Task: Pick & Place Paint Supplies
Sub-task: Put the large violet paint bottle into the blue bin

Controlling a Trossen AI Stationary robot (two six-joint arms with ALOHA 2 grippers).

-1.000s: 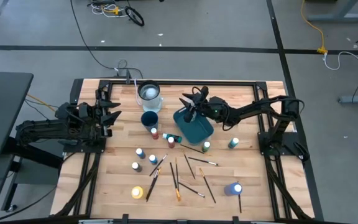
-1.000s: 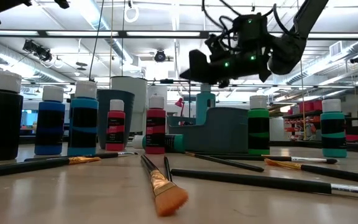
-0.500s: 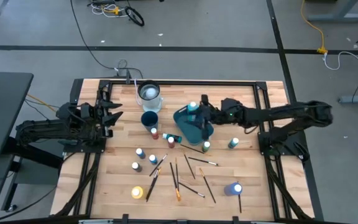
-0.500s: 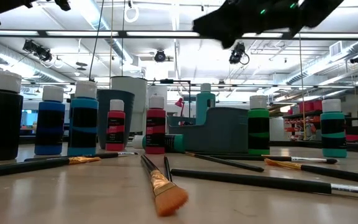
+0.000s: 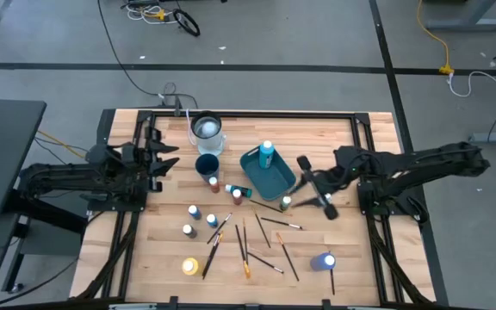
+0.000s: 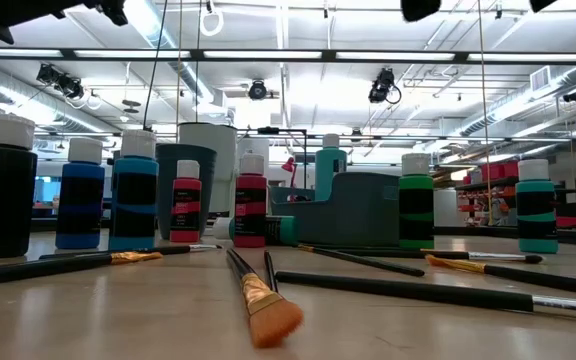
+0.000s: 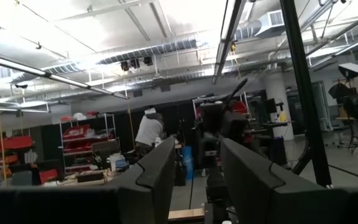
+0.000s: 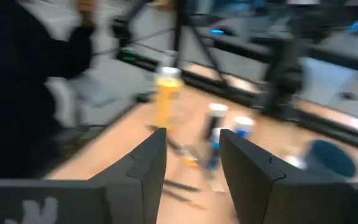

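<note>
The risk I judged first was a tip-over. The green bottle (image 5: 286,202) stood tall and narrow on the wood. If I came down off-centre, one finger would likely strike its cap and send it rolling into the brush (image 5: 280,223) lying close by. The tray (image 5: 255,176) stood just beyond the bottle, so a sideways push could also have knocked the bottle against its wall. My wrist view was smeared, which made lining up harder. Grabbing at the cap instead of the body might have let the bottle swing or slip.

My right pincer (image 5: 310,191) hung well above the table, fingers moderately apart and holding nothing. The green bottle stood just ahead of my fingertips, between me and the tray's near corner, and I was not touching it. One teal bottle (image 5: 267,153) stood upright inside the tray. Other bottles and brushes lay scattered farther across the table. My left pincer (image 5: 164,159) waited at the table's left edge, also parted and empty.
</note>
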